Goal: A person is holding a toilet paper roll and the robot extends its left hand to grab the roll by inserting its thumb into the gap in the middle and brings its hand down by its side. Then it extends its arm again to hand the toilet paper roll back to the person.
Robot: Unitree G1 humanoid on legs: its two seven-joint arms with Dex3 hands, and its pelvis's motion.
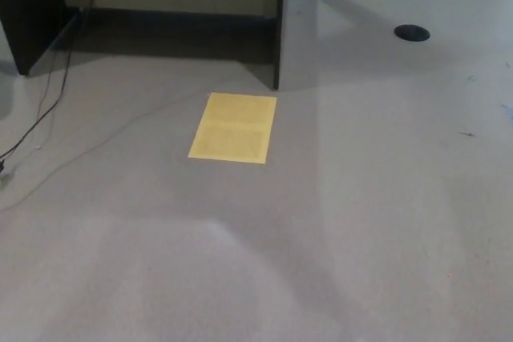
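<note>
Neither of my hands shows in the head view, and no arm comes in from either side. No toilet paper roll and no person appear anywhere in the picture. The camera looks down at grey carpet floor.
A yellow sheet lies flat on the carpet near the middle. Behind it stands a dark desk with an upright panel and a shadowed recess. Black cables trail along the left. A small black disc sits at the far right.
</note>
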